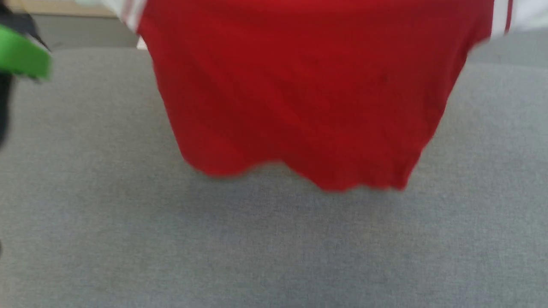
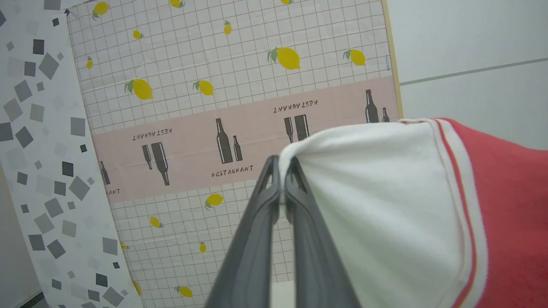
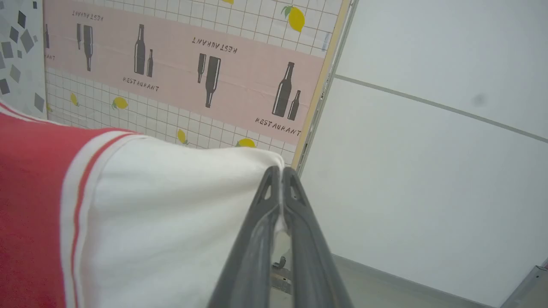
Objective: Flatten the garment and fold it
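Observation:
The garment [image 1: 308,94] hangs spread in the air as a red panel, its wavy hem just above the grey table [image 1: 274,248], with white striped sleeves at the top corners. In the left wrist view my left gripper [image 2: 282,164] is shut on the edge of a white sleeve of the garment [image 2: 385,205], which drapes to the right with red-white trim and red cloth beyond. In the right wrist view my right gripper [image 3: 281,173] is shut on the other white sleeve of the garment [image 3: 171,214], which drapes to the left. The print is hidden.
The green and black part at the head view's far left edge is my raised left arm. Behind the raised grippers stand a lemon-and-bottle patterned panel [image 2: 214,107] and a plain white wall [image 3: 428,149]. Bare grey tabletop lies below the hem.

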